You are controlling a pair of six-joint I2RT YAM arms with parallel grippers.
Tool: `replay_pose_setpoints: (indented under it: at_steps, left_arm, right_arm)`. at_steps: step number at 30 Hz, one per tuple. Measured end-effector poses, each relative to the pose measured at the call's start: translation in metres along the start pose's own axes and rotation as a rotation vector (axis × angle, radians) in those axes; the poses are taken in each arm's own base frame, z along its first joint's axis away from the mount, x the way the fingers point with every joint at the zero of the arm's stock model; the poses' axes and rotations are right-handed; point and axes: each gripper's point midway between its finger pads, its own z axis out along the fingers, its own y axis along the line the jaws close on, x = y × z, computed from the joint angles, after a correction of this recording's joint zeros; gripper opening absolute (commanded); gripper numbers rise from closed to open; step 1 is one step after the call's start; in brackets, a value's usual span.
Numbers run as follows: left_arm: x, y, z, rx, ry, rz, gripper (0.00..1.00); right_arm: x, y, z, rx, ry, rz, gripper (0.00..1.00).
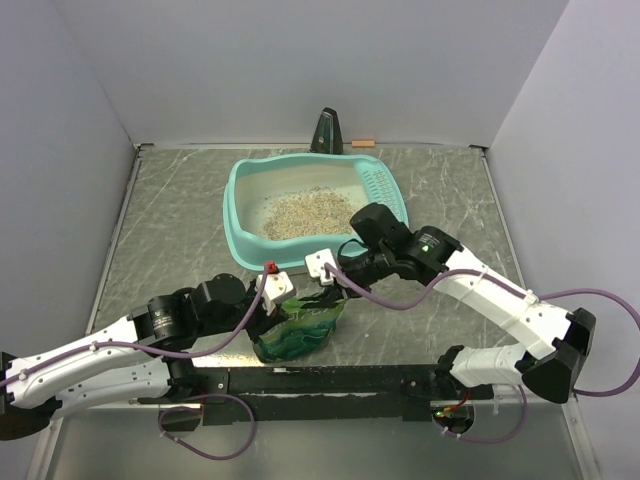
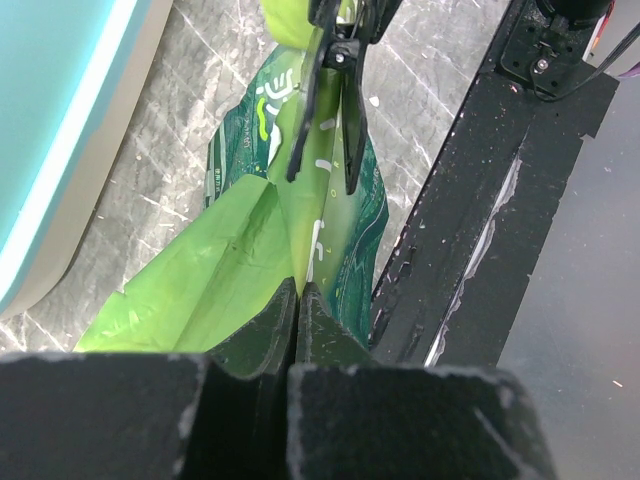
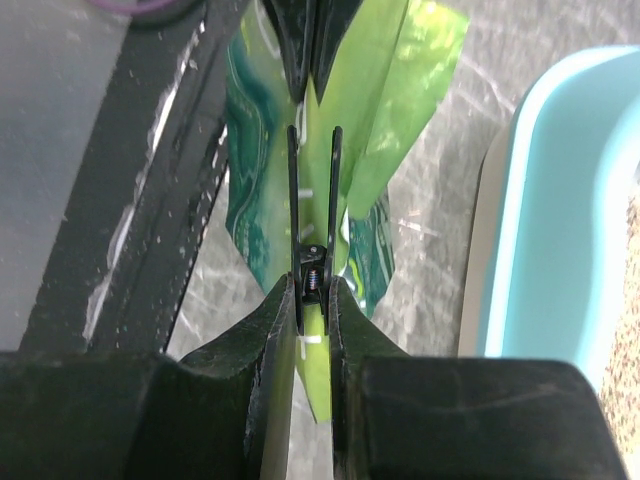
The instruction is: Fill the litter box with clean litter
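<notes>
The litter (image 1: 305, 212) lies in the litter box (image 1: 240, 215) on the tabletop (image 1: 170, 220); the bag (image 1: 300, 335) (clip (image 3: 313, 275) on top) stands before it

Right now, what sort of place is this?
Most likely a robot test cell, not a home: plain pale walls box in a marbled table, a left arm and right arm are bolted to a black rail at its near edge, and the litter box sits there like a staged prop.
</notes>
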Motion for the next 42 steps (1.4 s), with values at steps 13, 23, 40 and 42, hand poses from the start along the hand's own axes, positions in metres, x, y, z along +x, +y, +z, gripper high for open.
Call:
replay_pose_setpoints:
  at_steps: [13,23,40,42]
  left_arm:
    - [0.000,0.000,0.000,0.000,0.000,0.000,0.01]
    - [0.000,0.000,0.000,-0.001,-0.001,0.000,0.01]
    - [0.006,0.001,-0.004,-0.003,0.013,-0.002,0.01]
    - [0.007,0.001,-0.004,-0.003,0.018,-0.003,0.01]
  right_arm:
    - [0.022,0.000,0.009,-0.002,0.147,-0.024,0.00]
    - [0.025,0.000,0.003,0.005,0.245,-0.035,0.00]
    - [0.035,0.006,0.020,-0.019,0.240,-0.008,0.13]
    - [0.036,0.007,0.023,-0.022,0.229,0.001,0.16]
